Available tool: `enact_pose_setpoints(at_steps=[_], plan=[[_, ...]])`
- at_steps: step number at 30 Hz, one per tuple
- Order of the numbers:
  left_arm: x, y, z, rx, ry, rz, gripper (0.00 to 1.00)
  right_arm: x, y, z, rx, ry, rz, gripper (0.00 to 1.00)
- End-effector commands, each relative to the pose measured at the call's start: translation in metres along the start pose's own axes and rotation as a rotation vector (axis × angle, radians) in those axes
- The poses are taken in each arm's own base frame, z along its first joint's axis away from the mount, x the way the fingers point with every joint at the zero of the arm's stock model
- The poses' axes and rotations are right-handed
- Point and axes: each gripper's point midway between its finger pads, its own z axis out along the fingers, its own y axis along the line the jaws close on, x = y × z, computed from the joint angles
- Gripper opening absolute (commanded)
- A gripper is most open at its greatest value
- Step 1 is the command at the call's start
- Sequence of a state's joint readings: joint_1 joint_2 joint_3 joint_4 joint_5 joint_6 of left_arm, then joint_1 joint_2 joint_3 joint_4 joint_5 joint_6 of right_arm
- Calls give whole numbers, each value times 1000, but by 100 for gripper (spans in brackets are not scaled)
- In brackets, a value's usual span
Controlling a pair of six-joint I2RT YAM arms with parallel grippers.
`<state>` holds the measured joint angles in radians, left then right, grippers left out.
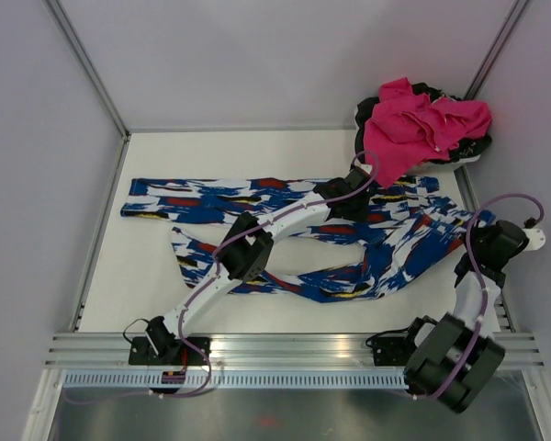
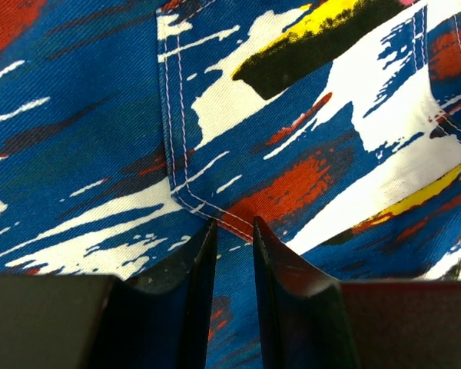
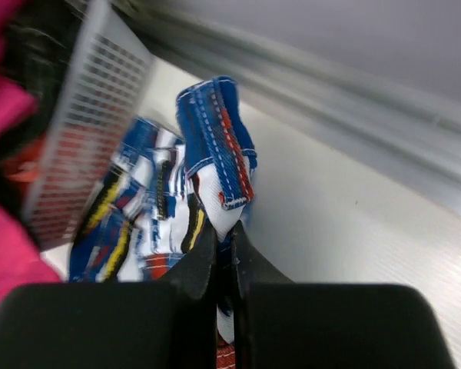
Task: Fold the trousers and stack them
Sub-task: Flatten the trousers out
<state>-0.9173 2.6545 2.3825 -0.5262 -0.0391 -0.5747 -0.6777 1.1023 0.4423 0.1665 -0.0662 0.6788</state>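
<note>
Top external view: the royal-blue blotch-patterned fabric trousers point(image 1: 211, 193) lie unfolded across the white table point(image 1: 257, 152), left gripper point(image 2: 234, 227) part open on the fabric and right gripper point(image 3: 224, 231) pinching fabric toward the right-hand waist end; folding and stacking remain.

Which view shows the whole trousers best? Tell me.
Top external: the trousers lie spread across the table, both legs visible. Left wrist shows only a pocket seam close up; right wrist only a bunched edge pinched in the shut jaws.
</note>
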Motion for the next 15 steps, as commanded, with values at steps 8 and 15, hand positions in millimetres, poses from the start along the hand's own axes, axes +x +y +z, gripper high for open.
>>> enact_pose_setpoints(at_steps=[8, 15], plan=[[16, 26, -7, -34, 111, 65, 32, -52, -10, -109, 267, -55, -150, 0], [18, 37, -13, -81, 123, 115, 32, -10, -25, -128, 300, 76, -116, 30]])
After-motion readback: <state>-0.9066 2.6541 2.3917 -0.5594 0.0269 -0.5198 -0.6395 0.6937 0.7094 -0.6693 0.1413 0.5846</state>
